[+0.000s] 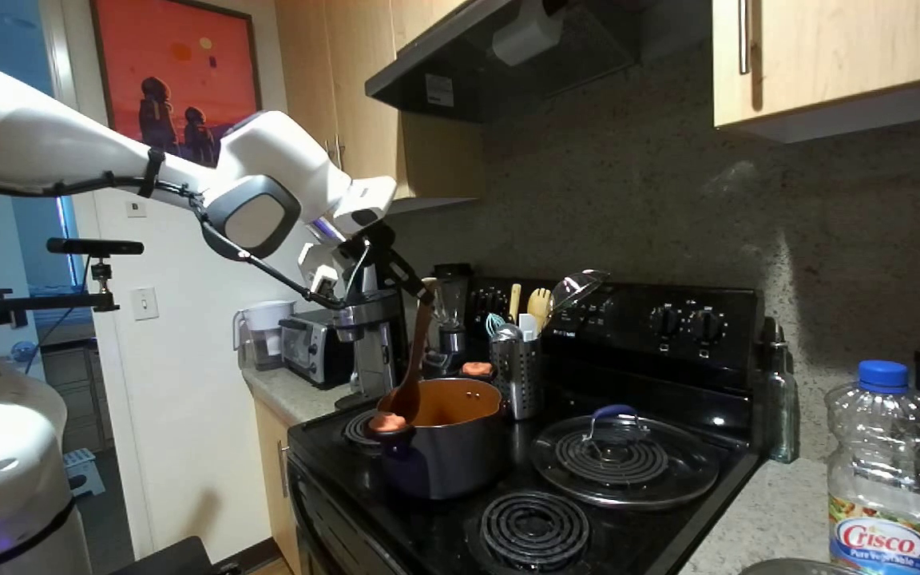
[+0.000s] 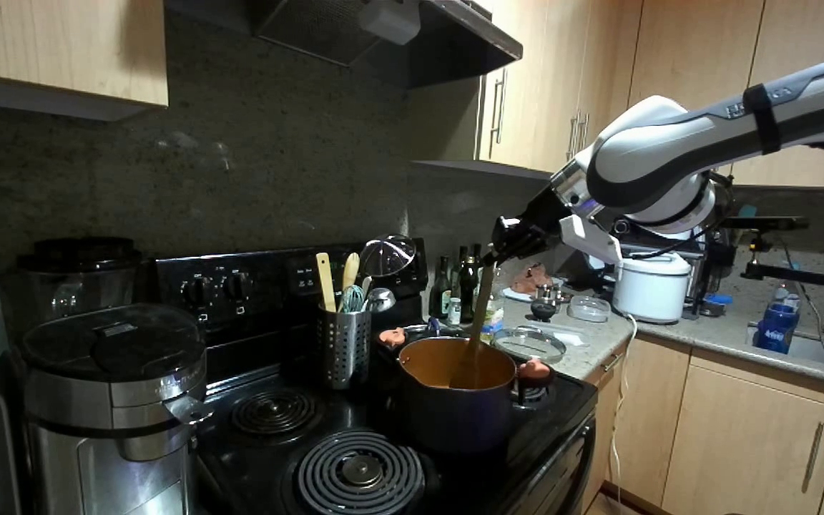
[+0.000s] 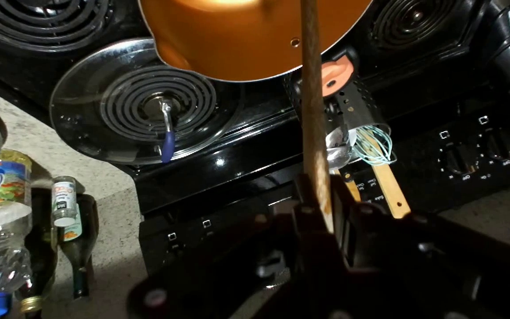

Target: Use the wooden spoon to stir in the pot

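A black coil-burner stove [image 1: 420,531] spreads across the middle of both exterior views, and a speckled grey tabletop [image 1: 779,499] runs along its side. Over it reaches my white jointed arm [image 1: 288,156], angled downward. Below, right there on the stove, stands the squat dark pot [image 1: 460,459] with an orange-brown inside, its side handles [image 1: 389,422] lined in salmon pink. Near it, a round glass lid [image 1: 626,465] with a blue handle [image 1: 614,411] lies on the stove. Across on the tabletop, a clear plastic Crisco bottle [image 1: 890,471] with a blue cap [image 1: 882,376] stands upright. Close by the pot, a perforated metal cylinder [image 1: 517,379] bristles with utensils [image 1: 540,305], a pale blue-green whisk [image 3: 373,146] among them. There's the long brown wooden spoon [image 1: 418,351], bowl down inside the pot, tilted, its handle slanting up to me. My dark fingers [image 3: 343,195] are clamped on that handle near its top end, one on each side, wood pressed between them.
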`<action>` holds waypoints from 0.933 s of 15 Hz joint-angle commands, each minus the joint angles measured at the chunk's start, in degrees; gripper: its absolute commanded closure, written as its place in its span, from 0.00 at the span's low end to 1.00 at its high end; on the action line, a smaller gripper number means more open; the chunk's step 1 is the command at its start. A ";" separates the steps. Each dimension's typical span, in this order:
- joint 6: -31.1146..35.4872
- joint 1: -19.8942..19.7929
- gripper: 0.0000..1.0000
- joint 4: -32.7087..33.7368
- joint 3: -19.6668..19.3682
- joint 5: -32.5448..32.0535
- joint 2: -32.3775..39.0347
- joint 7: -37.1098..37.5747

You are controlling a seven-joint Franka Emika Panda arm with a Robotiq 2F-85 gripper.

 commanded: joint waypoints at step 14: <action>13.52 4.07 0.94 5.24 0.65 0.16 12.10 0.15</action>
